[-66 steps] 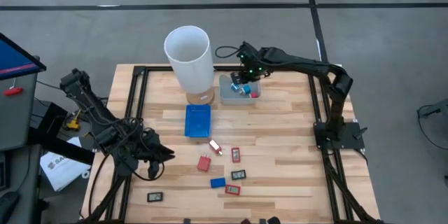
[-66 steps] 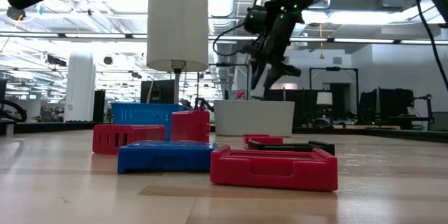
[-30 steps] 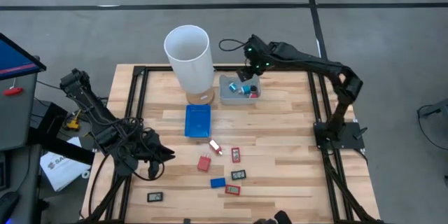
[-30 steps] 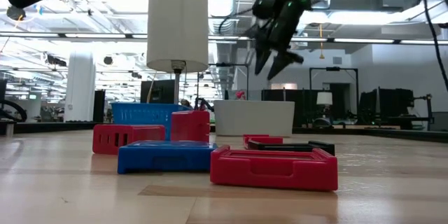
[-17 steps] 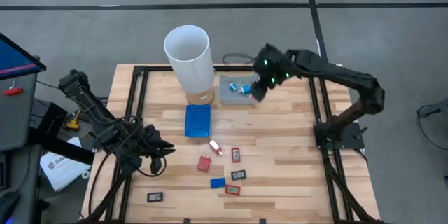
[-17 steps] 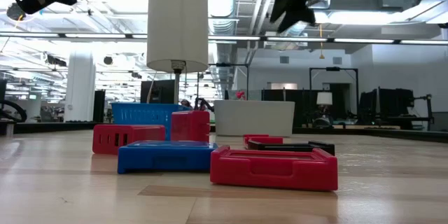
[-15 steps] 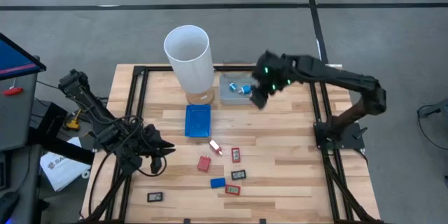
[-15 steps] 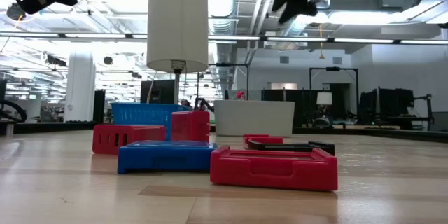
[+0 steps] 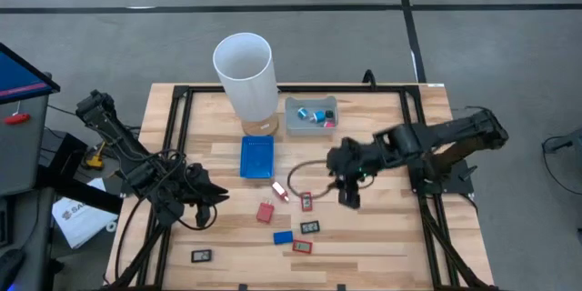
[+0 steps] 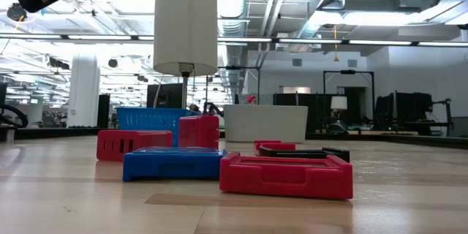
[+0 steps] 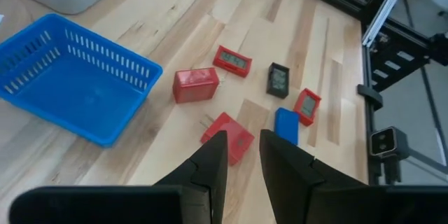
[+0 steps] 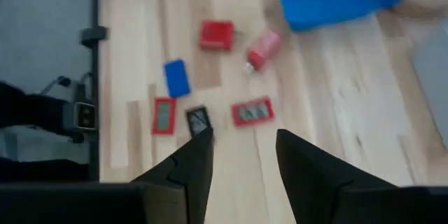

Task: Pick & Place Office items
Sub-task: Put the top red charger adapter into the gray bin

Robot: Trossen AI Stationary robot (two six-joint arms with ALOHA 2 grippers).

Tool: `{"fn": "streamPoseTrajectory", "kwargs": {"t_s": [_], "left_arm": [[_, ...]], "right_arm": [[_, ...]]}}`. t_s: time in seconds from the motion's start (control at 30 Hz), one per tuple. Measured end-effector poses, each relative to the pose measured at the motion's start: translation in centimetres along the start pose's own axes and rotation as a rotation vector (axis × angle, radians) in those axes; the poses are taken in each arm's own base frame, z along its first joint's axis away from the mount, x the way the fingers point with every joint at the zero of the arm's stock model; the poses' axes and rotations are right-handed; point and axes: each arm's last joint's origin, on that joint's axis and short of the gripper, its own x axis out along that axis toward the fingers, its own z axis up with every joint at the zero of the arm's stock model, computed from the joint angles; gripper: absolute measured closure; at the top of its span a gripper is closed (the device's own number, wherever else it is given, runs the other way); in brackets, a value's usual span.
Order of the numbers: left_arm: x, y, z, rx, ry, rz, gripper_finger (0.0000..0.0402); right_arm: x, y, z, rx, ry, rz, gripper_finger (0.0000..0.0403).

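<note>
Floor (image 9: pixel 136 27): grey, crossed by dark lines, seen around the table from above.
Ceiling (image 10: pixel 256 0): exposed pipes and ducts, with long bright light strips.
Back wall (image 10: pixel 431 66): pale and plain.
Furniture: dark frames and stands (image 10: pixel 398 110) stood far behind the table.

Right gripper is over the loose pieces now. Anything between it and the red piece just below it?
Nothing visible. The right gripper hangs open above bare wood beside the red piece, with no object between them; the other pieces lie farther toward the left arm.
</note>
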Motion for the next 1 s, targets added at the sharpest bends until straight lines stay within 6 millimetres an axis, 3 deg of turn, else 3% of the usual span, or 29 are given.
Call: {"fn": "streamPoseTrajectory", "kwargs": {"t_s": [0.3,0.63,0.8,1.0], "left_arm": [[0.0,-0.4,0.1,-0.027,0.043,-0.062,0.0321],[-0.2,-0.7,0.0,-0.042,0.101,-0.119,0.0321],[-0.2,-0.7,-0.1,-0.038,0.133,-0.136,0.0321],[0.3,-1.0,-0.6,-0.021,0.158,-0.125,0.0321]], "right_arm": [[4.9,5.4,-0.7,-0.134,0.021,0.077,0.0256],[11.5,7.3,-1.5,-0.080,0.113,0.051,0.0230],[12.0,7.1,-1.3,0.004,0.111,0.044,0.0188],[10.4,5.4,0.1,0.154,0.027,-0.005,0.0166]]}}
